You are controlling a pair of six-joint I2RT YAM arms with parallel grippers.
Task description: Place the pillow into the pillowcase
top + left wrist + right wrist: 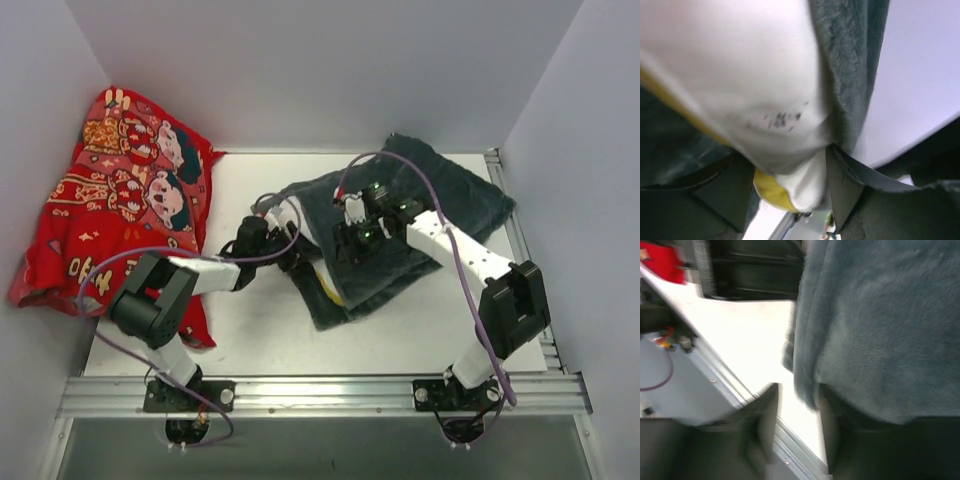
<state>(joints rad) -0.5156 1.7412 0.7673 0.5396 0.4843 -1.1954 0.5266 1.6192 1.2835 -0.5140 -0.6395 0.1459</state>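
plush grey pillowcase (452, 203), smooth white pillow (735, 70)

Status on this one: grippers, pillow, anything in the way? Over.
Left gripper: jaws around pillow corner, grip unclear. Right gripper: jaws parted, straddling pillowcase edge. Pillow mostly inside. Red cloth far left, not obstructing.

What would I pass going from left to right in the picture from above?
red cloth → left gripper → pillowcase
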